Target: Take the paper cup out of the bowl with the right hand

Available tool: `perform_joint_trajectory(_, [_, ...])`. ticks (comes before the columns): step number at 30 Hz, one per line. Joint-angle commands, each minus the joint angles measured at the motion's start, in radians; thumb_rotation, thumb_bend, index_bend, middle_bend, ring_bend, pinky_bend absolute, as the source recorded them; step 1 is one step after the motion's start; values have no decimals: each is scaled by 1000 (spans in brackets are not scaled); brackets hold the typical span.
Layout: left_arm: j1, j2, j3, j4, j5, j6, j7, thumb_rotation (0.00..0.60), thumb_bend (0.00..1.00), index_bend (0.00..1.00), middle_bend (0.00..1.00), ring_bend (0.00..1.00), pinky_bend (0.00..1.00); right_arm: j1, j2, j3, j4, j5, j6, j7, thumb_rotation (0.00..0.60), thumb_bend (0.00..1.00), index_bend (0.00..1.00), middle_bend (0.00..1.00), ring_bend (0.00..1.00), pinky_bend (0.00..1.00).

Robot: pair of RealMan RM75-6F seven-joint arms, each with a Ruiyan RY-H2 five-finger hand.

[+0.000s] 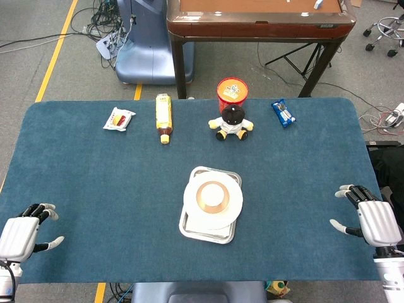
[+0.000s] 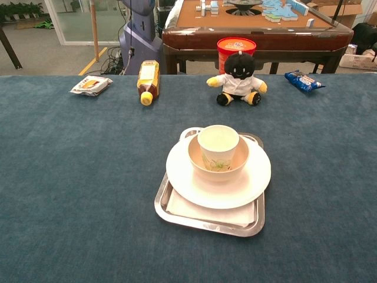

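Note:
A white paper cup (image 2: 218,147) with a green print stands upright in a tan bowl (image 2: 237,164). The bowl sits on a white plate (image 2: 259,177), which lies on a metal tray (image 2: 177,215) mid-table; from above the cup (image 1: 213,195) shows as a ring inside the bowl. My right hand (image 1: 372,219) rests at the table's near right edge, fingers apart and holding nothing, far from the cup. My left hand (image 1: 24,235) lies at the near left edge, also open. Neither hand shows in the chest view.
Along the far edge lie a snack packet (image 1: 118,118), a yellow bottle (image 1: 163,117) on its side, a plush toy (image 1: 231,122) in front of a red tub (image 1: 232,92), and a blue wrapper (image 1: 283,113). A wooden table (image 1: 255,19) stands behind.

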Motion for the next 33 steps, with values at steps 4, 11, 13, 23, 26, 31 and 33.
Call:
perform_joint_trajectory(4, [3, 2, -2, -2, -14, -2, 8, 600, 60, 468, 329, 253, 437, 5, -6, -2, -6, -5, -5, -10, 600, 17, 406, 317, 237, 443])
perform_joint_trajectory(11, [10, 3, -2, -5, -13, 11, 19, 600, 60, 468, 329, 253, 439, 12, -8, -2, -15, -12, -10, 17, 600, 17, 460, 317, 220, 421])
perform_joint_trajectory(13, [11, 3, -2, -5, -14, 12, 19, 600, 60, 468, 329, 253, 439, 13, -8, 1, -23, -21, -1, 19, 600, 17, 472, 287, 168, 349])
perform_joint_trajectory(23, [18, 13, -10, -8, -47, 9, 27, 600, 60, 468, 329, 254, 441, 128, 84, 62, -147, -49, -98, -79, 600, 31, 503, 194, 84, 218])
perform_joint_trajectory(26, [21, 18, -14, -11, -57, 12, 28, 600, 60, 468, 329, 255, 441, 178, 100, 84, -176, -25, -162, -132, 600, 55, 518, 184, 84, 218])
perform_joint_trajectory(31, [24, 27, -20, -16, -70, 13, 24, 600, 60, 468, 329, 256, 441, 276, 104, 125, -215, 39, -286, -217, 600, 102, 523, 160, 71, 174])
perform_joint_trajectory(33, [25, 29, -22, -16, -75, 12, 25, 600, 60, 468, 329, 256, 441, 316, 95, 139, -222, 64, -333, -249, 600, 123, 532, 151, 46, 151])
